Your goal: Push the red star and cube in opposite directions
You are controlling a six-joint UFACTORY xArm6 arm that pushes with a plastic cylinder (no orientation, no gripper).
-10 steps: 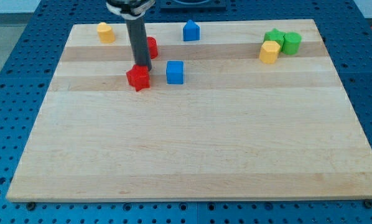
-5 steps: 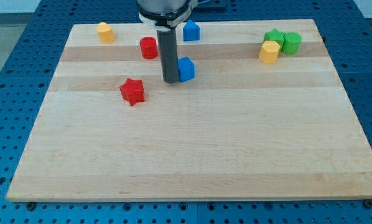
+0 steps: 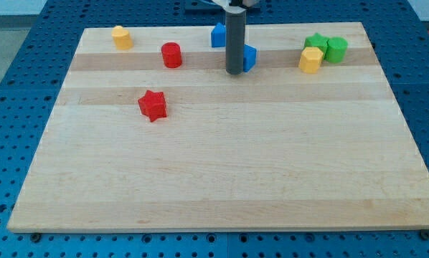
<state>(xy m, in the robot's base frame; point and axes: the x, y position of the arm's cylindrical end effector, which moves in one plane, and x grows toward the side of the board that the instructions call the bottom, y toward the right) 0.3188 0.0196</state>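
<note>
The red star (image 3: 152,104) lies on the wooden board at the left of centre. The blue cube (image 3: 249,57) sits near the view's top, right of centre, partly hidden by my rod. My tip (image 3: 234,72) rests on the board against the cube's left side. The star is far off to the tip's lower left.
A red cylinder (image 3: 171,54) stands left of the tip. A second blue block (image 3: 218,34) sits just above and left of the rod. A yellow block (image 3: 120,36) is at the top left. Two green blocks (image 3: 326,46) and a yellow one (image 3: 310,59) cluster at the top right.
My tip left the red star, which ended a little lower left, then went to the blue cube's left side and pushed it up and to the right.
</note>
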